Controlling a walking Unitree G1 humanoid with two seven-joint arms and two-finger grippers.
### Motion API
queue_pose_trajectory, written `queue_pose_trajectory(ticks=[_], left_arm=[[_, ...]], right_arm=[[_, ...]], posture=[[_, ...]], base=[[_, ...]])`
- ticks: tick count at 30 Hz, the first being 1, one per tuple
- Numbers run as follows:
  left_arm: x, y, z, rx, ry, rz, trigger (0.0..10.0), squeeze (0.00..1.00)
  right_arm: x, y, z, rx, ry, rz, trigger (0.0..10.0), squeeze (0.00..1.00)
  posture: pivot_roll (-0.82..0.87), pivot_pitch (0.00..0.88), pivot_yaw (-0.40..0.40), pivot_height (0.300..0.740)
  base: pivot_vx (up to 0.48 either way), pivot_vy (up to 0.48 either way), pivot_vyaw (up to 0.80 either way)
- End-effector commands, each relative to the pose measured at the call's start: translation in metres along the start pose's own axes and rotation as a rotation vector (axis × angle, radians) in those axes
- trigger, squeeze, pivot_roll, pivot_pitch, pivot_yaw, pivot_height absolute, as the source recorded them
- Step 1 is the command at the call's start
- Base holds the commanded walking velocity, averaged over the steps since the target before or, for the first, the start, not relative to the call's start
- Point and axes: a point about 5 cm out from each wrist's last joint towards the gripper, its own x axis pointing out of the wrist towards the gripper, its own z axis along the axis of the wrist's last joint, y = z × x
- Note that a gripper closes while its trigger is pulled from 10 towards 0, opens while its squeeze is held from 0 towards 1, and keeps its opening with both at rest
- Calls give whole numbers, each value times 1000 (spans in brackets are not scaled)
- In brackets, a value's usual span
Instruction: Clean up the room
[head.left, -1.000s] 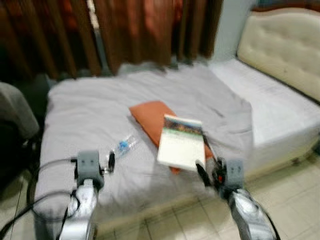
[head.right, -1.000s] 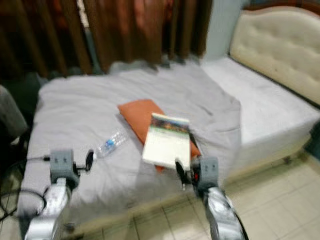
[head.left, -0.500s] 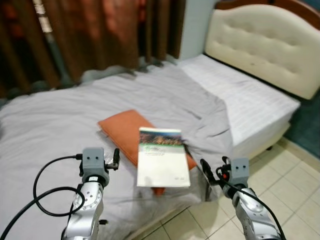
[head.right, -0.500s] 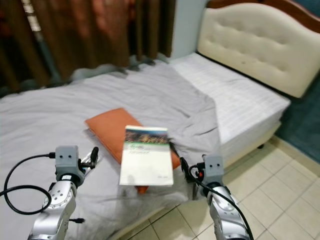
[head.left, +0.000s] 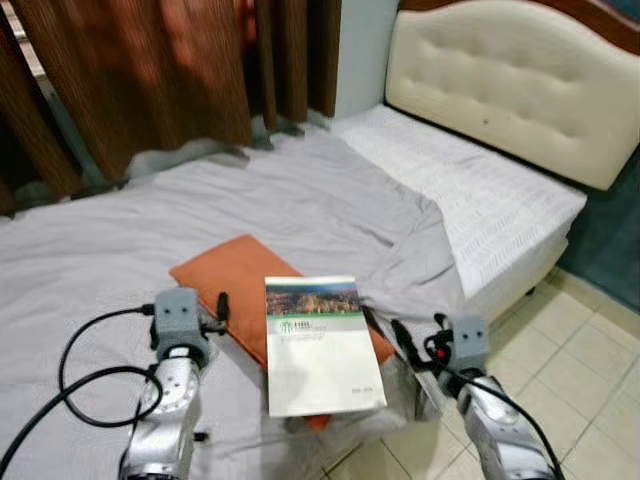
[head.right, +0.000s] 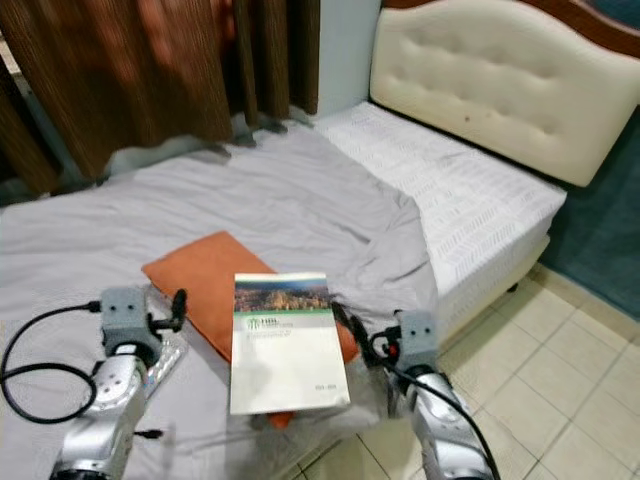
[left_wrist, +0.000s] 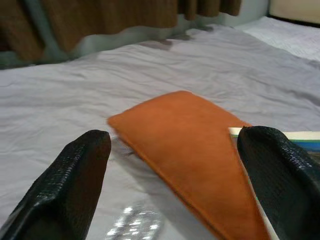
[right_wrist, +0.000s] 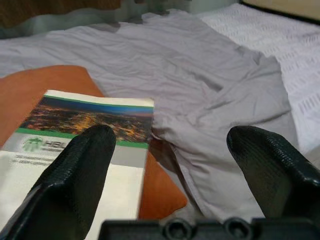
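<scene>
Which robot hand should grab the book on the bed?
Probably the right gripper: it is open beside the book's near edge. The left gripper, also open, hovers by the orange cushion instead.

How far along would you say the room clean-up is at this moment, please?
Nothing looks done yet. The book lies on the orange pad atop the grey sheet, and a plastic bottle lies beside the left tool. Both the left and right tool are open, holding nothing. Everything remains to be collected.
</scene>
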Motion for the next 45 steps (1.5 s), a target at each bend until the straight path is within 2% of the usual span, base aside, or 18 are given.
queue_pose_trajectory(ticks=[1,8,11,12,13,16,17,19,21,23,25,26,28,29,32,38,42,45], left_arm=[[2,9,-1,27,17,26,10000,0],[16,5,5,84,25,-5,10000,0],[26,1,7,123,56,-32,10000,0],[36,2,9,158,81,-39,10000,0],[36,2,9,158,81,-39,10000,0],[52,7,15,205,119,-57,10000,0],[58,10,19,198,120,-55,10000,0],[68,19,29,193,122,-44,10000,0],[70,20,31,196,123,-41,10000,0],[75,18,38,230,107,-41,10000,0],[79,16,45,269,90,-42,10000,0],[79,16,45,269,90,-42,10000,0],[84,19,53,281,77,-22,10000,0],[84,19,53,281,77,-22,10000,0],[87,30,63,275,64,31,10000,0],[87,35,60,247,91,51,10000,0],[86,38,55,209,121,69,10000,0],[84,40,47,159,172,85,10000,0]], right_arm=[[1,6,2,7,-12,21,10000,0],[0,8,1,9,-11,24,10000,0],[-2,8,1,14,-12,20,10000,0],[-4,9,0,18,-14,18,10000,0],[-4,9,0,18,-14,18,10000,0],[-10,11,1,22,-19,25,10000,0],[-14,11,2,28,-24,21,10000,0],[-32,15,6,41,-42,18,10000,0],[-36,15,6,41,-42,21,10000,0],[-50,22,9,42,-36,40,10000,0],[-60,32,14,47,-34,83,10000,0],[-60,32,14,47,-34,83,10000,0],[-68,48,26,47,-47,141,10000,0],[-68,48,26,47,-47,141,10000,0],[-80,73,57,45,-117,208,10000,0],[-106,97,98,-68,-224,258,10000,0],[-117,103,99,-93,-193,273,10000,0],[-125,98,91,-99,-132,264,10000,0]], posture=[[1,0,-15,740],[-9,0,-9,740],[-18,0,-4,740],[-30,0,5,740],[-30,0,5,740],[-55,0,21,740],[-75,16,35,740],[-125,118,71,740],[-125,118,71,740],[-177,233,102,740],[-199,302,114,740],[-199,302,114,740],[-216,362,125,740],[-216,362,125,740],[-250,461,136,740],[-291,536,131,740],[-316,557,117,740],[-320,590,100,740]], base=[[0,420,0],[313,359,0],[0,0,0],[0,0,0],[0,0,0],[0,0,0],[0,0,0],[0,0,0],[0,0,0],[0,0,0],[0,0,0],[0,0,0],[0,0,0],[0,0,0],[0,0,0],[0,0,0],[0,0,0],[0,0,0]])
